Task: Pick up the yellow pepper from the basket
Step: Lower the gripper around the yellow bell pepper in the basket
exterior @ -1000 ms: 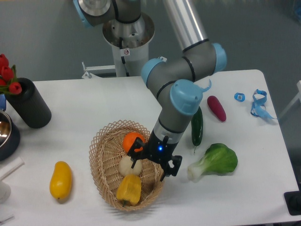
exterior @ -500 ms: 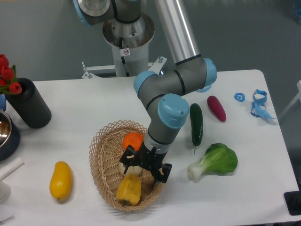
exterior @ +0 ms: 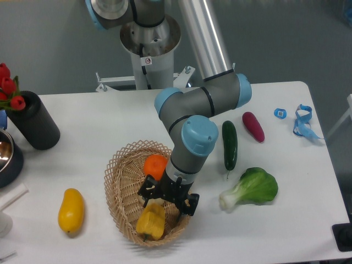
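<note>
Gripper (exterior: 166,204) fingers spread, straddling top of yellow pepper (exterior: 150,221) in basket (exterior: 117,175); contact with pepper possibly made, unclear; orange fruit (exterior: 155,164) behind.

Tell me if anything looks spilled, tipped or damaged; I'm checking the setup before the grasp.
Nothing stands out. The yellow pepper lies in the basket by an orange fruit, with the gripper just above it. The basket sits flat and nothing looks spilled or broken.

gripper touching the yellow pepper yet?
Cannot tell. In the fixed camera the gripper straddles the top of the yellow pepper in the basket, but the overlap hides any contact or gap.
</note>
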{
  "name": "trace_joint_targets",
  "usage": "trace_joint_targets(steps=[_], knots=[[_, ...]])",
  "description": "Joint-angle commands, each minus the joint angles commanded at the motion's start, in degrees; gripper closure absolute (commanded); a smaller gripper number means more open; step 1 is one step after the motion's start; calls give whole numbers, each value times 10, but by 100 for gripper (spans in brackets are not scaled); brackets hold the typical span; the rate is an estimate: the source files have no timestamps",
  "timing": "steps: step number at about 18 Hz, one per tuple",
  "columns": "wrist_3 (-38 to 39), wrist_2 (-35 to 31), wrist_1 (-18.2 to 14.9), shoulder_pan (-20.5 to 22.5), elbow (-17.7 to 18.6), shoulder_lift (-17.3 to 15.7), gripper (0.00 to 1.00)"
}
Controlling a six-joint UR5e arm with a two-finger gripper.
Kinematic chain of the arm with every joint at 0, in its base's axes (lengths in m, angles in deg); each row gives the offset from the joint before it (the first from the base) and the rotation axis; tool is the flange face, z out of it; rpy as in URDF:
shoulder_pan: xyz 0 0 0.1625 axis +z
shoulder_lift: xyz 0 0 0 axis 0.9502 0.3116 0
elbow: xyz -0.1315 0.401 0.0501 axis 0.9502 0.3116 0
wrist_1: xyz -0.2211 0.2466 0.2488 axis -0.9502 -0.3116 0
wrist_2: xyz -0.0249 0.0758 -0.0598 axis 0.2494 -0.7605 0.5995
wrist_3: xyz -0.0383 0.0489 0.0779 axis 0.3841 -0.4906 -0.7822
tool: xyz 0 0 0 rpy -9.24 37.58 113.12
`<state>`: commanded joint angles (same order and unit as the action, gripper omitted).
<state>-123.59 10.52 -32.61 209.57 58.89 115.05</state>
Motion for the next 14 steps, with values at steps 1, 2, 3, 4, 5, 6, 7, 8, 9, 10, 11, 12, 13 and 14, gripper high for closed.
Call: trace_joint_targets(steps=[1,2,3,4,5,6,7,8,9,10,11,12,13,14], knots=[[0,-5,0,-1,0,0,0],[-1,-6,1,-5,-1,1,0],[-1,-6,1,-7,-2,4,0],[0,-6,1,-7,-3,6,0],[0,-6,1,-9,-1,6,0],[0,-7,1,-14,-1,6,0],[0,-7,1,-17,-1,7,0],[0,-8,0,-18,0,6,0],[-1,-8,0,-18,0,7,0],[-2,-8,0,-18,1,7,0],[-3,-8,0,-18,1,8,0],[-3,-8,0,-18,1,10,0],[-3,-10,-1,-18,-1,13,0],[-4,-17,0,-18,1,14,0]])
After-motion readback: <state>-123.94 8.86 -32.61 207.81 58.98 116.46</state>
